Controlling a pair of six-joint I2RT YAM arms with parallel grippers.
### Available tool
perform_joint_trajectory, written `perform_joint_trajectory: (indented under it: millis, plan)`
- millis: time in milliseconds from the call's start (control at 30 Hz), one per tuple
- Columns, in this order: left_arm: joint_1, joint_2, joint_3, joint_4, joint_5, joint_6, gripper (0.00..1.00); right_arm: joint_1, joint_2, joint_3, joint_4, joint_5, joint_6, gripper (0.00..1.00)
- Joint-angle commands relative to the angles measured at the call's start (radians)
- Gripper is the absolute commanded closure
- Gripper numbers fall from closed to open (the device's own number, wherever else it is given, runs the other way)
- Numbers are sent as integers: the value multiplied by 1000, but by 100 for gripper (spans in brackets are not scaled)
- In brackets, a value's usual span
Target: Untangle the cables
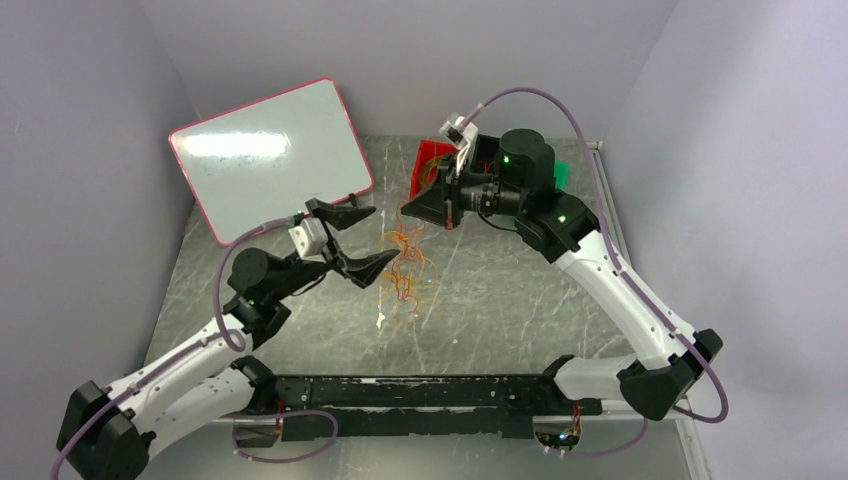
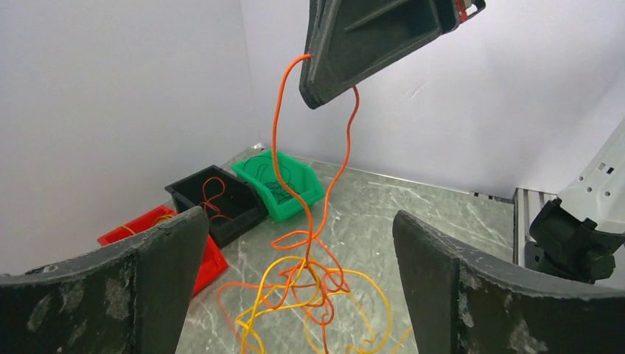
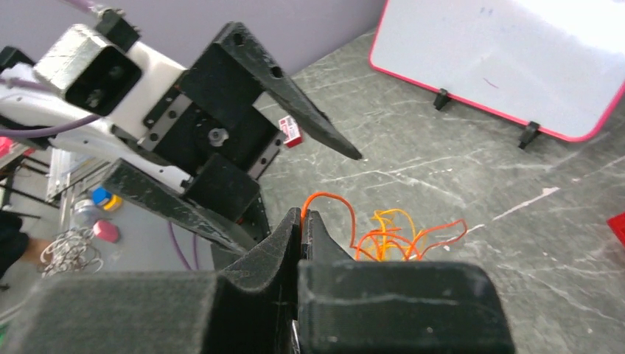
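Observation:
The cables (image 1: 403,264) are a small tangle of orange-red and yellow loops on the grey marbled table. My right gripper (image 1: 404,213) is shut on one orange cable (image 3: 332,199) and holds it partway along, up above the tangle (image 3: 390,234). In the left wrist view that cable (image 2: 276,133) hangs from the right gripper's tip (image 2: 313,99) down to the pile (image 2: 309,295). My left gripper (image 1: 385,232) is open and empty just left of the tangle, and the pile lies beyond and below its fingertips (image 2: 169,273).
A red bin (image 2: 151,221), a black bin (image 2: 236,214) with an orange cable in it, and a green bin (image 2: 295,195) with a dark cable stand at the back. A pink-rimmed whiteboard (image 1: 270,155) leans at the back left.

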Motion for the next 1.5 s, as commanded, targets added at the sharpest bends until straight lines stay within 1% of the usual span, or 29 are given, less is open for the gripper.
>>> perform_joint_trajectory:
  millis: [0, 100, 167, 200, 233, 300, 433, 567, 667, 833, 933, 1167, 1333, 1400, 1467]
  plan:
    - [-3, 79, 18, 177, 65, -6, 0, 5, 17, 20, 45, -96, 29, 100]
    - [-14, 148, 29, 198, 73, 4, 3, 9, 29, 31, 74, -117, 36, 100]
    - [-22, 186, 28, 213, 70, 9, 7, 10, 31, 44, 91, -120, 41, 100]
    - [-24, 203, 27, 221, 62, 12, 10, 10, 34, 54, 97, -127, 47, 100]
    - [-28, 223, 25, 231, 51, 13, 18, 12, 37, 68, 102, -139, 51, 100]
    - [-35, 263, 18, 263, 34, 17, 26, 11, 56, 107, 94, -164, 52, 100]
    - [-45, 328, 12, 320, 42, -4, 33, 13, 94, 210, 52, -186, 38, 100]
    - [-51, 378, 15, 313, 54, -8, 48, 13, 108, 272, 64, -207, 49, 100]
    - [-54, 388, -1, 283, 64, -8, 57, 13, 102, 318, 69, -176, 50, 100]
    - [-65, 361, -92, 251, 68, -24, 62, 13, 96, 396, 53, -85, 36, 100]
    - [-80, 343, -140, 219, 64, -31, 67, 13, 88, 419, 70, -32, 42, 100]
    - [-126, 294, -236, 178, 5, -50, 67, 13, 82, 469, 98, 80, 45, 100]
    - [-137, 284, -258, 161, -33, -60, 69, 13, 87, 505, 129, 76, 71, 100]
    - [-138, 282, -261, 155, -39, -60, 76, 13, 87, 513, 136, 79, 78, 100]
    - [-139, 284, -257, 132, -48, -58, 90, 13, 87, 524, 131, 99, 72, 100]
